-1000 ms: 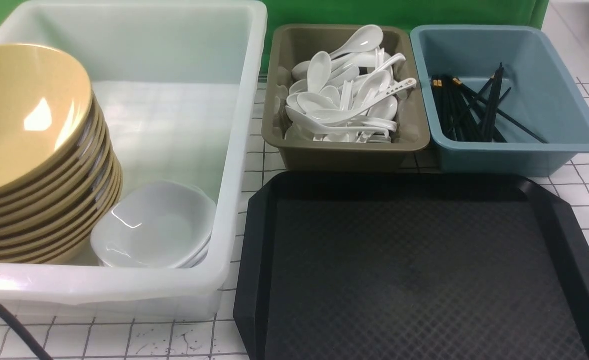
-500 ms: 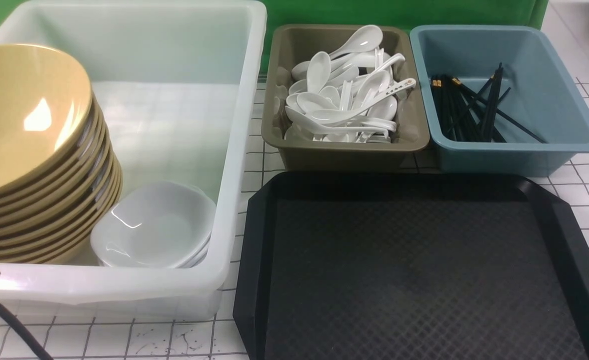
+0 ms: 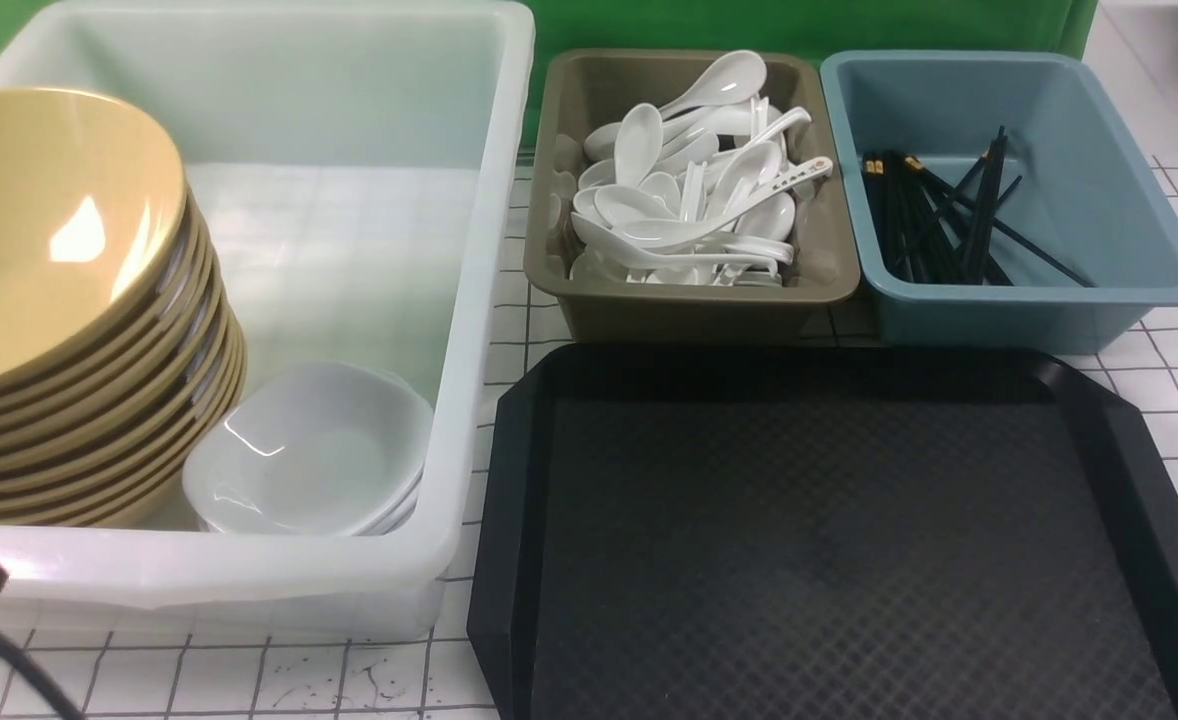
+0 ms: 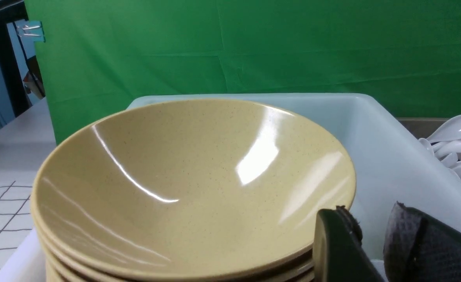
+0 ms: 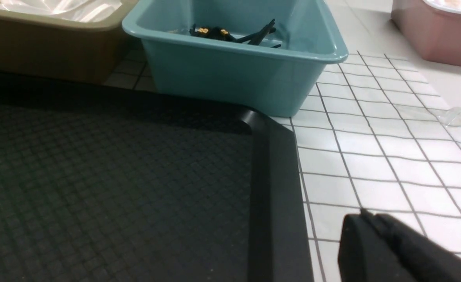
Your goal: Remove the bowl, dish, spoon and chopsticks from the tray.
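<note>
four task items sit off the flat black cross-hatched tray (image 3: 829, 560): glossy mustard-yellow bowl (image 3: 44, 230), small white dish (image 3: 314, 450), marked white spoon (image 3: 784, 180), black chopsticks (image 3: 934, 215). my left pincer (image 4: 371, 243) slightly parted, empty; right pincer (image 5: 375, 239) closed, empty. retract clear.

Bright, even overhead light; all three views usable, softest at close range.

Hard white glare on the top yellow bowl (image 3: 49, 230) in the front and left wrist views, and a smaller highlight on the white dish (image 3: 309, 455). Translucent tub (image 3: 489, 200) rim washes out near white. Black tray (image 3: 829, 540) reads dark, though its cross-hatch still shows; soft shadow along its far rim in the right wrist view. Left gripper fingers (image 4: 336, 246) and right gripper (image 5: 391, 250) are near-black and out of focus at the frame edges. Shadows elsewhere are faint.
</note>
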`<action>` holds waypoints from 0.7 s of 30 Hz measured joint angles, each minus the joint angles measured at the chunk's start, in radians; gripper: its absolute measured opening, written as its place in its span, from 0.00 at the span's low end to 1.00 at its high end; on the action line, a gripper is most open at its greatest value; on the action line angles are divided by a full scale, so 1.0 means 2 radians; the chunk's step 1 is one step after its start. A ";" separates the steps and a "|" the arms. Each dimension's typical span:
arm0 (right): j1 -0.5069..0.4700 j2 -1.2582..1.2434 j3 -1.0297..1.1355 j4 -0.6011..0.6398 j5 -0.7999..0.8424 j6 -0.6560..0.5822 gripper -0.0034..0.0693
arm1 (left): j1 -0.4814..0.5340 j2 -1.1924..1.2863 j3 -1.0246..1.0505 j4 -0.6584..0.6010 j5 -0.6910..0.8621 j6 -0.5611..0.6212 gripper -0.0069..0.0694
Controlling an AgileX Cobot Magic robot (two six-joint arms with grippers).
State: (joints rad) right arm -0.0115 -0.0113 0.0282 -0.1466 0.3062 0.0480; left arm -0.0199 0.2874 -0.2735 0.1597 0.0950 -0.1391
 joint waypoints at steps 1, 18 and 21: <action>-0.001 0.000 0.000 0.000 0.000 0.000 0.12 | 0.000 -0.011 0.006 0.000 0.001 0.004 0.27; -0.003 0.000 0.000 0.001 0.002 0.000 0.13 | 0.000 -0.150 0.139 -0.067 0.093 0.007 0.08; -0.003 0.000 0.000 0.001 0.003 0.000 0.14 | 0.000 -0.150 0.149 -0.076 0.095 0.007 0.07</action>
State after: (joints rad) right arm -0.0178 -0.0120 0.0273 -0.1452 0.3116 0.0484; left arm -0.0199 -0.0126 0.0251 0.0079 0.2852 -0.1249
